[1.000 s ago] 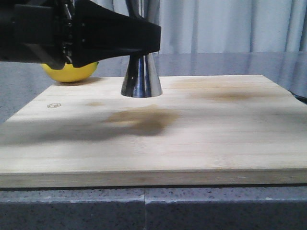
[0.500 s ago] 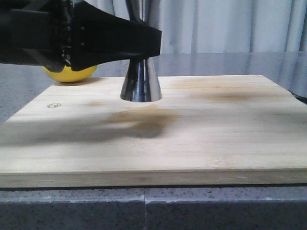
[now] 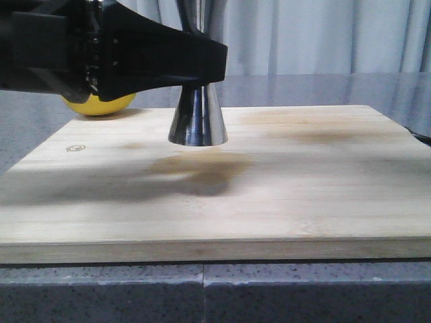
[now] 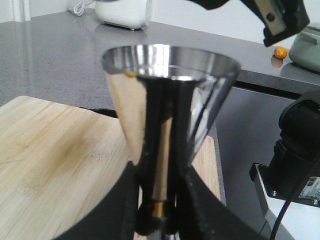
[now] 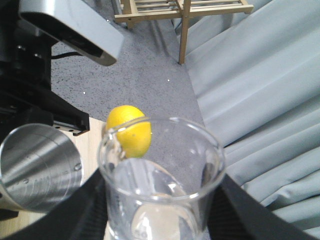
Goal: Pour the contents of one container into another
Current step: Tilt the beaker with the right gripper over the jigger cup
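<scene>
The steel jigger [image 3: 197, 122] hangs just above the wooden board, its shadow lying apart from its base. My left gripper [image 4: 159, 212] is shut on its narrow waist at the brass band, and its upper cone [image 4: 170, 95] stands upright with the mouth open. In the front view the left gripper's black body [image 3: 135, 57] hides the jigger's waist. My right gripper [image 5: 161, 212] is shut on the clear glass beaker [image 5: 162, 165], which holds some clear liquid. The beaker's rim is beside and above the jigger's mouth [image 5: 37, 165]. The beaker is out of the front view.
A yellow lemon [image 3: 97, 104] lies on the board's far left corner. The bamboo board [image 3: 303, 188] sits on a grey stone counter [image 3: 202, 296]. A white appliance [image 4: 124, 12] and a wooden stand [image 5: 185, 7] lie farther off. Grey curtains hang behind.
My left gripper and the jigger have sunk slightly in the front view, and the jigger's base looks a little larger. The lemon and board have not moved.
</scene>
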Motion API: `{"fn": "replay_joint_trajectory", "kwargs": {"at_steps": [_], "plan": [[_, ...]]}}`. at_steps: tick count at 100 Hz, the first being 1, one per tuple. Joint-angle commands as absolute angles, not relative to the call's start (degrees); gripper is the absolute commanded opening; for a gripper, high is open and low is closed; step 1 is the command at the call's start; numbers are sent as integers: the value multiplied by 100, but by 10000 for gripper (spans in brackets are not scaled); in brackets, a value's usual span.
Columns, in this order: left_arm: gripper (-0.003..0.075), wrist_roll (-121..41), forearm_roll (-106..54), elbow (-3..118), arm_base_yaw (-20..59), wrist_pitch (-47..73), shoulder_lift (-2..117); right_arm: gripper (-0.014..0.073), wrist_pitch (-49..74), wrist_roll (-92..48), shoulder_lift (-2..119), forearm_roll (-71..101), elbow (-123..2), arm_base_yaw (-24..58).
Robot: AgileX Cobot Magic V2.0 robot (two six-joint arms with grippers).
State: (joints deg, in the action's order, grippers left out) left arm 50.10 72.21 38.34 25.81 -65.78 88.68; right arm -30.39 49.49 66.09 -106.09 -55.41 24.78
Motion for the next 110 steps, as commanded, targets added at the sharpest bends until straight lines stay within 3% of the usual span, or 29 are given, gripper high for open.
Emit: {"fn": "replay_joint_trajectory", "kwargs": {"at_steps": [1,110], "plan": [[-19,5062,6996,4001,2565,-7767,8631,165,-3013,4797,6512,-10657,-5769,2483],[-19,5062,7164,4001,2576,-7804,8631,165,-3076,4208,6522,-10657,-5769,2483]]}}
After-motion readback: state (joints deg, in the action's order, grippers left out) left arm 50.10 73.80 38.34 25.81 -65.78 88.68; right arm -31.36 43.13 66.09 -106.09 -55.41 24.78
